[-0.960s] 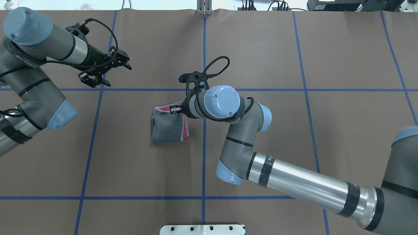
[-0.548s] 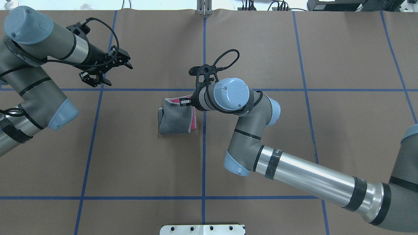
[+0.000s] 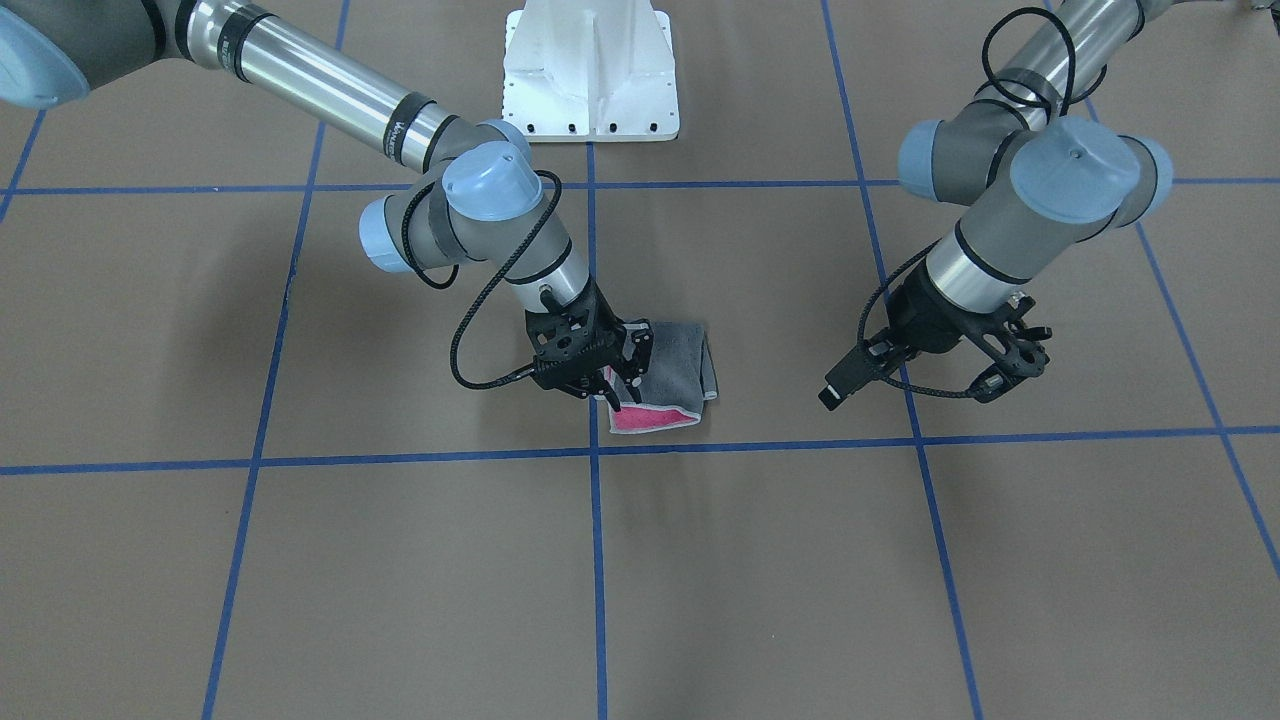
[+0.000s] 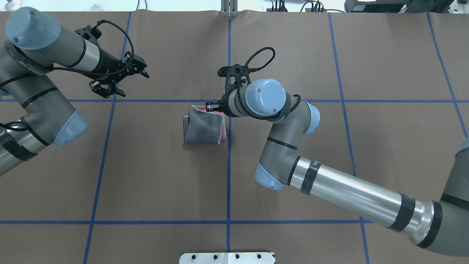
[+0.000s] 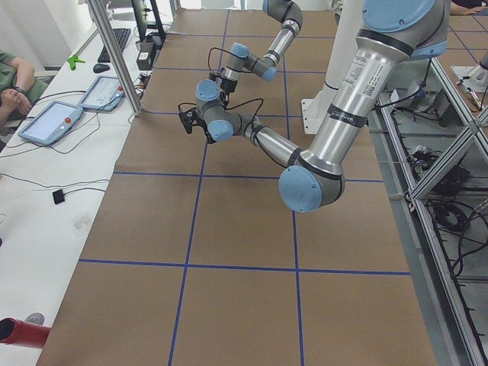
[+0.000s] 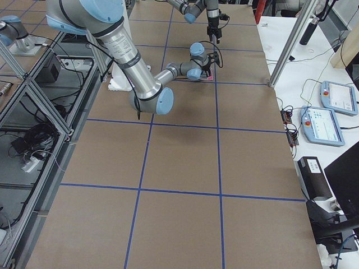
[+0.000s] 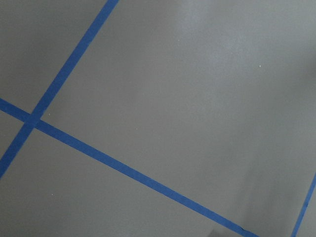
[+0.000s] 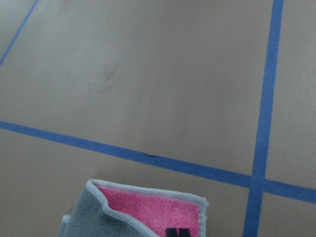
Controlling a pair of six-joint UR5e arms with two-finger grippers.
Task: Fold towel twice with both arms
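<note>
Probably finishing fold 2: releases corner of folded towel (image 4: 203, 126) with right end effector (image 4: 210, 106), holds left end effector (image 4: 124, 81) open, empty, well apart.

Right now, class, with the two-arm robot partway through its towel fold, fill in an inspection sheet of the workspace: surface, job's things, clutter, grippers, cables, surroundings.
Surface: brown table covering, flat, marked with a blue tape grid.
Job's things: towel folded, grey face up, pink edge showing, beside the centre tape line.
Clutter: nothing seen.
Grippers: right gripper opening to release the towel's far corner; left gripper open, empty, well apart from the towel.
Cables: left wrist cable and right wrist cable loop clear of the towel.
Surroundings: white pedestal; teach pendants on a side bench; person's arm.
</note>
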